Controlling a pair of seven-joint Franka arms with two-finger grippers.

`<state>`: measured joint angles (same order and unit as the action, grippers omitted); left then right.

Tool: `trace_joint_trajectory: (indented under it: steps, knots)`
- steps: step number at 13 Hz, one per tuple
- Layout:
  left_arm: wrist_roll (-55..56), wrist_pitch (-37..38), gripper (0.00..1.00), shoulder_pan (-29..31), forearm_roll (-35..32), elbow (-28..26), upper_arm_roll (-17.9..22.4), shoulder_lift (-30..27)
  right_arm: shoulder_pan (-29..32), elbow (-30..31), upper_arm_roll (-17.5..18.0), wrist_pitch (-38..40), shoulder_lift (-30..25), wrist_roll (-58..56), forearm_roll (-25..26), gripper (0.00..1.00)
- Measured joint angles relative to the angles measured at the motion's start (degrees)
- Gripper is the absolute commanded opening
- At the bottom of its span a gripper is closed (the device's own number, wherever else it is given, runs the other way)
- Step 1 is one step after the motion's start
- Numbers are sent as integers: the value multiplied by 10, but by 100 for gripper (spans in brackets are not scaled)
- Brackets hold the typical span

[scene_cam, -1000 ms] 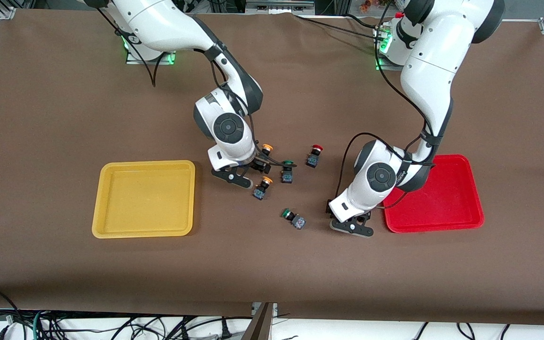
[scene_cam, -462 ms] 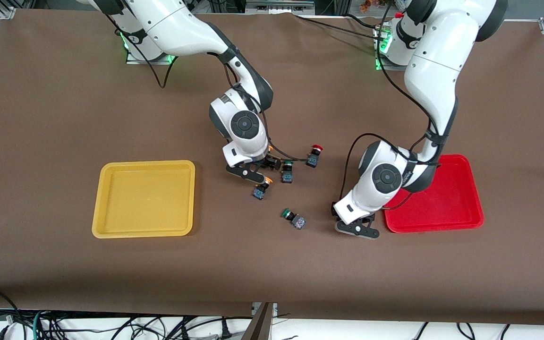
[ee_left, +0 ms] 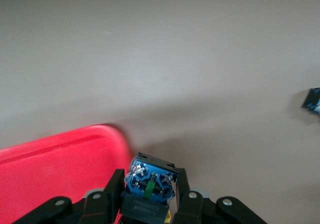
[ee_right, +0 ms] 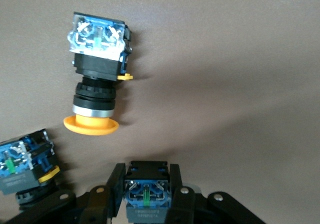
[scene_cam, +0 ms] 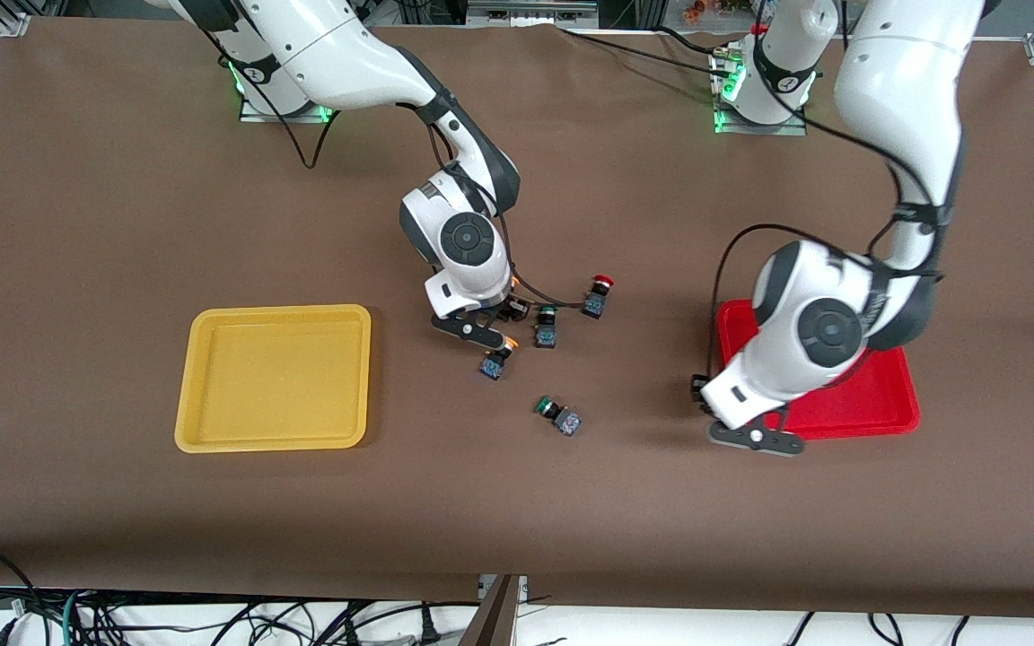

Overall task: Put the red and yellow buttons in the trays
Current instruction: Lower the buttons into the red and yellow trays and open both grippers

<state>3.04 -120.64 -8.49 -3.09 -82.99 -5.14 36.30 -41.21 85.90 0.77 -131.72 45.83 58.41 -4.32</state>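
Two trays [scene_cam: 273, 377]; four loose buttons [scene_cam: 496, 356]; each end effector [ee_left: 148, 189] grips one.

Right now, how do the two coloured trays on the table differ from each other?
The yellow tray lies toward the right arm's end of the table; the red tray lies toward the left arm's end. The yellow tray is in full view, while the red tray is partly covered by the left arm, whose left gripper holds a button beside the red tray's corner. Both are shallow rounded rectangles of equal size.
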Motion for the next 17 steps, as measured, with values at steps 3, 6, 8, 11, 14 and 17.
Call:
trace_joint_trajectory:
  steps: [3,6,8,11,14,17]
  knots:
    - [-142,46,6,74,-1,-3,1,-9,25,-17,-28,64,-19,-73,1,0]
    - [-220,56,5,121,-1,-44,2,0,135,-22,-42,159,-69,-228,2,0]
    - [-236,55,5,137,-1,-80,2,10,188,-20,-71,178,-78,-330,7,0]
    - [-244,14,99,178,-1,-125,3,23,257,-10,-109,178,-68,-457,7,0]
    - [-249,1,100,192,-1,-136,2,24,304,-3,-110,162,-38,-497,7,0]
    - [-245,19,100,188,-1,-130,-8,-9,305,0,-107,147,-15,-497,7,98]
